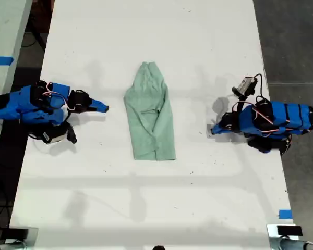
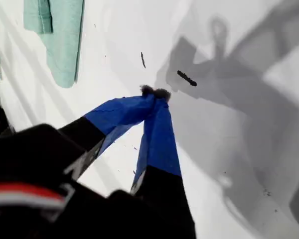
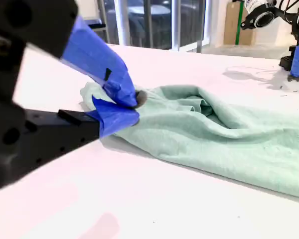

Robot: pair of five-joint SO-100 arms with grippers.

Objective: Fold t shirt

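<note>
My second gripper point(image 3: 132, 105): blue-taped fingers point(image 3: 102, 64) pinched together, nothing between them as far as I can tell. In the second wrist view the tips overlap the t shirt point(image 3: 214, 134) hem, but the exterior view shows a strip of bare table point(image 1: 83, 198) between the tips and the cloth, so near, not touching.

My second gripper point(image 1: 101, 108) sits left of centre in the exterior view, pointing right at the shirt's long side edge, approx. mid-length.

My first gripper point(image 2: 154, 92): tips closed too, empty, hovering over or resting on bare table next to small dark specks. It's at point(image 1: 214, 130), right of centre in the exterior view, pointing left. The gap to the cloth is clearly wider than on the other side, so the second arm is nearer.

T shirt point(image 1: 151, 112): flat, centre of the exterior view, between both grippers. Long axis runs top to bottom of that frame, i.e. crosswise to both arms' reach. Narrow end toward the top, wider square end toward the bottom. Looks already doubled lengthwise, w/ a seam line down the middle.

Judgement: the next fold prob. goes end to end along that axis, so each gripper must open, then go sideways to an end, not straight in.
</note>
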